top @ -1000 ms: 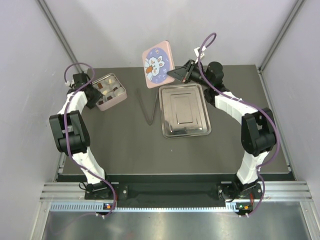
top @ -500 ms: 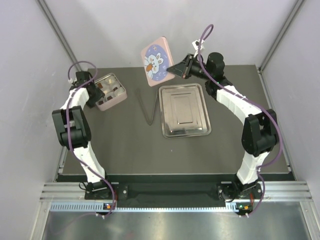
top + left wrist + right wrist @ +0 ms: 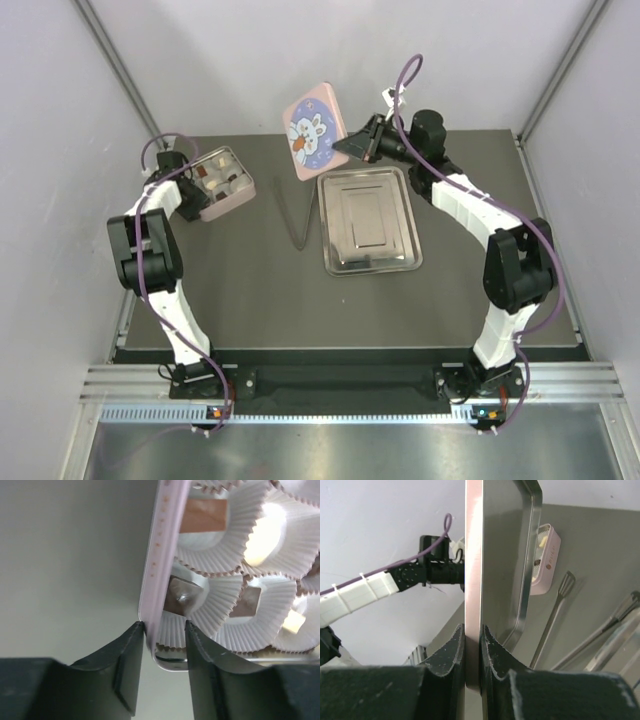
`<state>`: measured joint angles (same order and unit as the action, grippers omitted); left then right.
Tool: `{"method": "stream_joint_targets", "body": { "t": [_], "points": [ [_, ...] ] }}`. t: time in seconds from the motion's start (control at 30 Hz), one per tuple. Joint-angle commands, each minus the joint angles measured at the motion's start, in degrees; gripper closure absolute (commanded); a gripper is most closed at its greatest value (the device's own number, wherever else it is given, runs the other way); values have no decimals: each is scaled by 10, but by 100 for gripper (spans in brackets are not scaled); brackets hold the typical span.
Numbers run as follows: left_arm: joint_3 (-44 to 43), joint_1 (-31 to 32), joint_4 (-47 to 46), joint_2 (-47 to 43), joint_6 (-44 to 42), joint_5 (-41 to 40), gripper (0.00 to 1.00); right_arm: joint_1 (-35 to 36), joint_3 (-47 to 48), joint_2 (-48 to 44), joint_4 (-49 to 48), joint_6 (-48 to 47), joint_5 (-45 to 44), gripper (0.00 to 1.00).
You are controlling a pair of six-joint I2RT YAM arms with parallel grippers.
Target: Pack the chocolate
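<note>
Gripping the rabbit-printed lid point(image 3: 315, 130), right end effector point(image 3: 352, 146); left end effector point(image 3: 162, 630) closing on pink tin point(image 3: 221, 185) wall; no legible writing.

r gripper point(image 3: 472, 645) pinches lid point(image 3: 502, 560) edge, lid upright; beyond it pink tin point(image 3: 546, 562), tongs point(image 3: 555, 617) on table, l arm point(image 3: 395, 580).
</note>
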<state>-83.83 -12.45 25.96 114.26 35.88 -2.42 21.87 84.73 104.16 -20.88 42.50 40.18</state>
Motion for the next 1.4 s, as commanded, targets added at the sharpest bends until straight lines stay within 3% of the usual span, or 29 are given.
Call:
{"method": "stream_joint_targets", "body": {
  "t": [0.0,0.17,0.43,0.67,0.83,0.97,1.0,1.13,1.23,1.37],
  "points": [
    [18,1,-11,-30,2,8,58,7,-8,-45,-6,-22,-13,100],
    [37,3,-3,-61,1,21,68,10,-11,-49,-4,-23,-15,100],
    [123,19,4,-130,-6,41,66,35,-25,-41,-11,-15,-27,100],
    [138,20,31,-182,-13,29,46,76,-13,-1,-63,21,-38,100],
    [69,16,60,-209,-20,36,35,105,43,83,-121,90,-20,100],
    [46,12,-3,-226,-44,138,32,114,102,172,-227,183,6,100],
    [51,10,-24,-230,-44,205,32,114,114,187,-260,218,11,100],
    [66,-1,-113,-232,-21,348,32,114,193,247,-311,280,43,100],
    [78,-13,-172,-232,7,412,31,113,213,264,-326,297,46,100],
    [68,-20,-161,-227,-1,421,27,110,230,278,-346,318,53,100]
  ]
}}
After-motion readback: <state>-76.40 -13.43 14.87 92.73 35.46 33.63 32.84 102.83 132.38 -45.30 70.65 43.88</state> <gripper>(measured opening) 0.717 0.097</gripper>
